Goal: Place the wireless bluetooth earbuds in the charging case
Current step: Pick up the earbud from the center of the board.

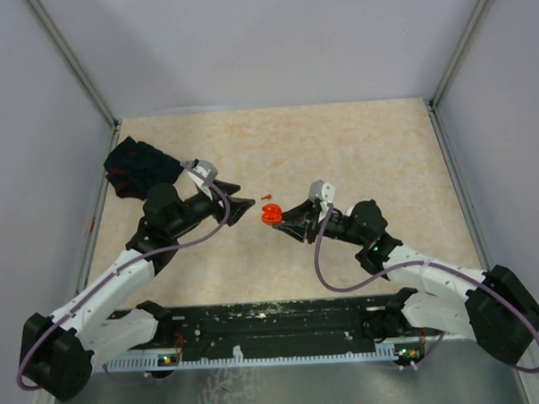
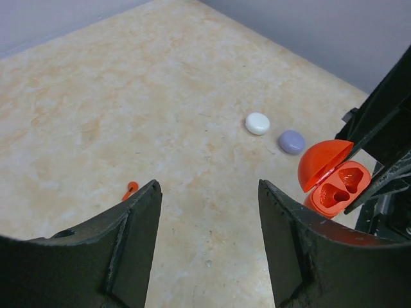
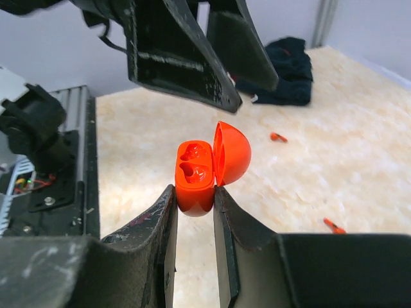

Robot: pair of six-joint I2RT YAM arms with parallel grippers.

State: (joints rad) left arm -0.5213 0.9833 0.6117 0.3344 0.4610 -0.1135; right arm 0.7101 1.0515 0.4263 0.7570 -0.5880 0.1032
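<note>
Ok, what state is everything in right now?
Red charging case: lid open, both sockets empty.
Right tool: shut on the red charging case.
Left tool: open, holding nothing.
Red earbuds: two, loose on the table.
White disc: lying on the table.
Purple disc: lying on the table.
Black cloth: crumpled in a heap.

Black cloth (image 1: pixel 138 167) at table (image 1: pixel 339 145) corner, white disc (image 2: pixel 257 123) beside purple disc (image 2: pixel 291 141)
</note>
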